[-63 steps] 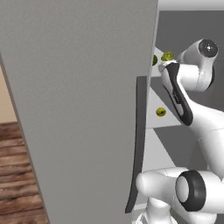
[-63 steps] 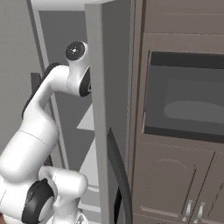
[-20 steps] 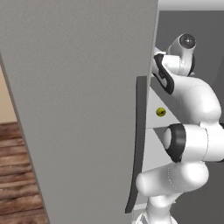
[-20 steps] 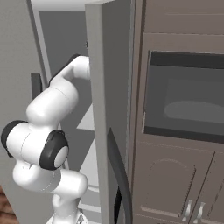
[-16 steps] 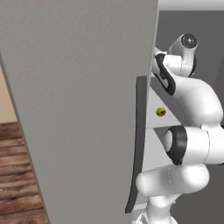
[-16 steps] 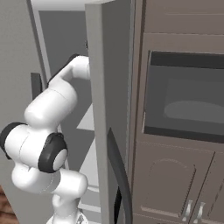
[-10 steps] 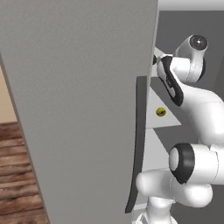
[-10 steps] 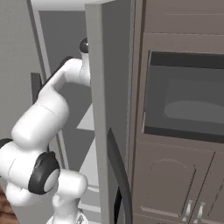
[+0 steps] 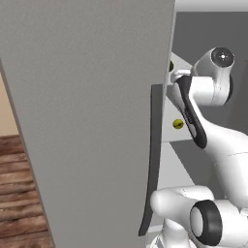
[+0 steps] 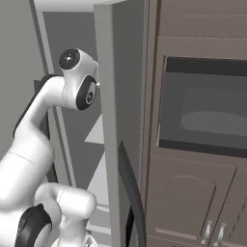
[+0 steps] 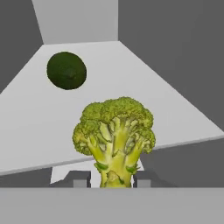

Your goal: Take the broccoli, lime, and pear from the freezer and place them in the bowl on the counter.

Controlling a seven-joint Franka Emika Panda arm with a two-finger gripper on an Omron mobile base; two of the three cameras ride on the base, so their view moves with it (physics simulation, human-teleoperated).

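You see the broccoli between the two dark fingertips of the gripper, its bumpy stem probably clamped (the contact is cut off by the frame's bottom). A round dark-green lime lies behind on the freezer pale shelf.

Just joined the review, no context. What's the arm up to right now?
The Franka arm is reaching into the open freezer, working at its pale inner shelves. In the hand view the broccoli stands stalk-down right at the gripper, its stalk between the two jaws; whether they grip it cannot be told. A dark green round fruit, likely the lime, lies farther back on the shelf.
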